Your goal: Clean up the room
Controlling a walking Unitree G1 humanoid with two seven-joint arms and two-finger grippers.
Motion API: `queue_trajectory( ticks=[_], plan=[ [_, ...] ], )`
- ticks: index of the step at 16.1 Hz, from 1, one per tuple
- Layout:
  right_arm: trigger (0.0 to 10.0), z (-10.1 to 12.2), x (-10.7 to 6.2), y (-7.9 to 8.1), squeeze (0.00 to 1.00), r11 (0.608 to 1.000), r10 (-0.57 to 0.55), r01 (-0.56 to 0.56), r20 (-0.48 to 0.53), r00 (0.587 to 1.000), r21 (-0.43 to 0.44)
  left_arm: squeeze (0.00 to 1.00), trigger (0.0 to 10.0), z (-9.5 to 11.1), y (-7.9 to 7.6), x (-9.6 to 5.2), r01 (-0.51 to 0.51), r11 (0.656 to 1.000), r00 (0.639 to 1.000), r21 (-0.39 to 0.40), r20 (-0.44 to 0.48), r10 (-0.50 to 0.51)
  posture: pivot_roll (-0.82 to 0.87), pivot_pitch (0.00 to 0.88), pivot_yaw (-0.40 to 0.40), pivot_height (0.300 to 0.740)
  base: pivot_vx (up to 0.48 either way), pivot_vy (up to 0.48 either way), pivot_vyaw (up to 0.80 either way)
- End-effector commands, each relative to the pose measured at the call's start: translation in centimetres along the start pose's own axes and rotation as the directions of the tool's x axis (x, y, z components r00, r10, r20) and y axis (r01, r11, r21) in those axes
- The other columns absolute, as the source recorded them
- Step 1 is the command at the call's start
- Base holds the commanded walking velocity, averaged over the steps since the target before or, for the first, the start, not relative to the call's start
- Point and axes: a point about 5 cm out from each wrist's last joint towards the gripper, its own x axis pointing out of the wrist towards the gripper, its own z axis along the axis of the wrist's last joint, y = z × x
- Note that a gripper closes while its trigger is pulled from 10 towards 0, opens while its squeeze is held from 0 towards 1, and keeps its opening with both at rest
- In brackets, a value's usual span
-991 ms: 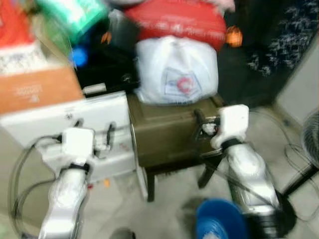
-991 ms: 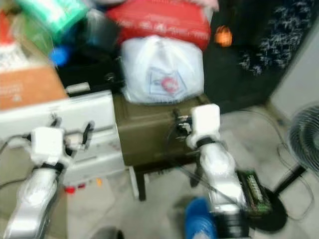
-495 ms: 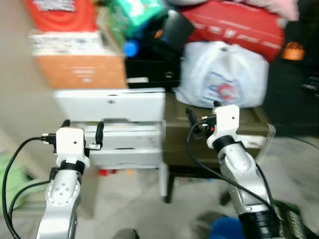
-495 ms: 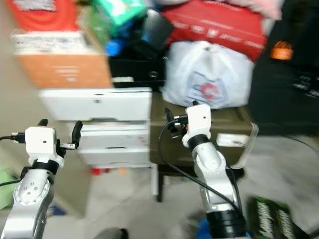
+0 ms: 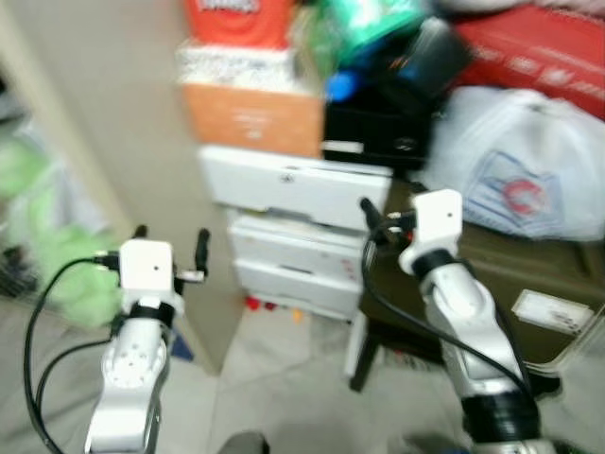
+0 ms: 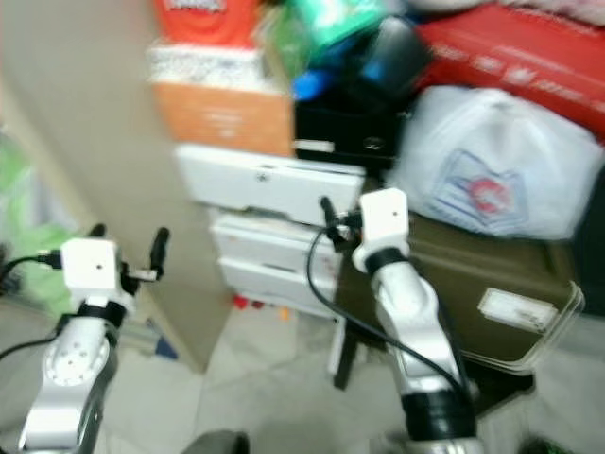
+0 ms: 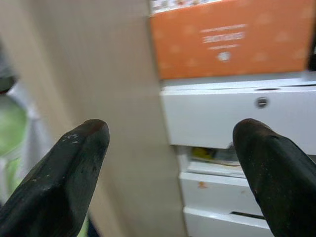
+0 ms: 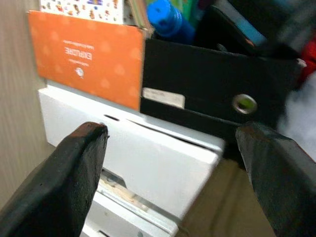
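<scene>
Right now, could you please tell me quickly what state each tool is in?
Left tool: open, holding nothing.
Right tool: open, holding nothing.

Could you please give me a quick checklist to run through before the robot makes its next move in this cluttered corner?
1. Left gripper empty and open: ok; the left wrist view shows its fingers spread with nothing between them.
2. Right gripper empty and open: ok; fingers wide apart, facing the black box.
3. Camera view sharp enough to pick a target: not ok; both eye views are blurred.
4. Stack stable: cannot tell; the orange box sits on the white drawer unit, with more clutter piled above.
5. White plastic bag resting on the olive crate: ok, apart from both grippers.
6. Small bits on the floor by the drawers: cannot tell what they are.
</scene>
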Motion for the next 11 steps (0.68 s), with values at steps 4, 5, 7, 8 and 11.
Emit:
queue_trajectory(
  ticks=[4,5,7,8,11],
  plan=[
    [10.0,0.13,0.44,0.56,0.0,1.0,0.02,-0.02,0.008,1.0,0.005,0.0,10.0,-0.02,0.57,0.11,-0.029,0.999,1.0,0.023,-0.002,0.029,-0.04,0.0,-0.026,0.74,0.0,0.0,0.8],
    [10.0,0.13,0.44,0.54,0.0,1.0,0.019,-0.019,0.009,1.0,0.005,0.0,10.0,-0.01,0.56,0.11,-0.03,0.999,1.0,0.023,-0.001,0.03,-0.04,0.0,-0.026,0.74,0.0,0.0,0.8],
    [10.0,0.12,0.45,0.46,0.0,1.0,0.011,-0.011,0.01,1.0,0.014,0.0,10.0,0.08,0.59,0.16,-0.033,0.999,0.999,0.024,0.004,0.033,-0.04,0.0,-0.023,0.74,0.0,0.0,0.8],
    [10.0,0.09,0.44,0.45,0.0,1.0,0.006,-0.006,0.01,1.0,0.021,0.0,10.0,0.14,0.66,0.21,-0.034,0.999,0.999,0.023,0.007,0.034,-0.04,0.0,-0.023,0.74,0.0,0.0,0.0],
    [10.0,0.02,0.29,0.26,0.0,1.0,-0.01,0.01,0.01,1.0,0.028,0.0,10.0,0.19,1.04,0.27,-0.045,0.999,0.999,0.002,0.009,0.045,-0.04,0.0,-0.023,0.74,0.0,0.0,0.0]
  ],
)
